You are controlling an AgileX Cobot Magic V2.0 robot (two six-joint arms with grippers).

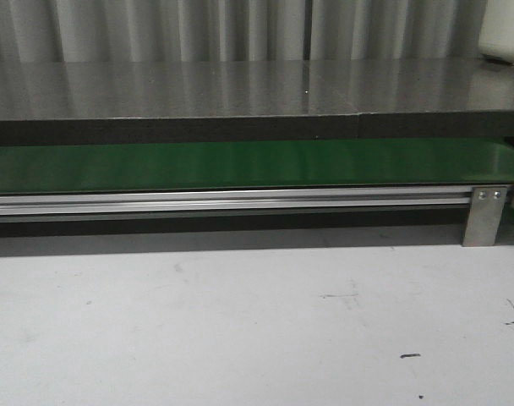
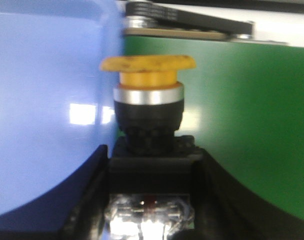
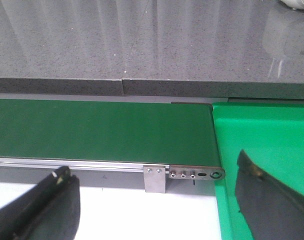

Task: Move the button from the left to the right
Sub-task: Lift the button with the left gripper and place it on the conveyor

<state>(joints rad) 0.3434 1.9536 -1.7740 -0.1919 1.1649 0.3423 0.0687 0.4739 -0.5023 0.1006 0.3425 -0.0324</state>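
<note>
The left gripper (image 2: 152, 175) is clamping the button (image 2: 148, 100) by its black body, cap at twelve o'clock — a slipping grip risks tilting it. The right gripper (image 3: 152, 200) is hanging open, empty, over the belt (image 3: 102, 130).

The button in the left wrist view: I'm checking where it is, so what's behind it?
Behind the button, held between the left fingers, lie a blue surface and the green belt. The button hides only part of where they meet.
</note>
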